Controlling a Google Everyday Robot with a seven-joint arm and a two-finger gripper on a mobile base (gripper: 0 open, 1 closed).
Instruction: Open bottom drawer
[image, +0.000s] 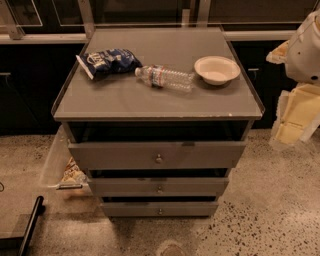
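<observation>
Speckled floor (270, 200), grey cabinet (150, 102) carrying chip bag (107, 61), water bottle (165, 77) and white bowl (217, 69), 3 drawers slightly pulled out, bottom drawer (130, 209) lowest, knob (160, 211) centred, my white arm (306, 45) at right edge, gripper beside it, fully open.

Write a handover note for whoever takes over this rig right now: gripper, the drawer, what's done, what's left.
Gripper: at the right edge of the view, well away from the drawer fronts, holding nothing that shows.
Bottom drawer: lowest of three grey fronts, knob at its centre, only a thin dark gap above it.
Done: no contact with the knob yet.
Left: bring the gripper down to the knob, grasp it, pull the drawer out.
</observation>
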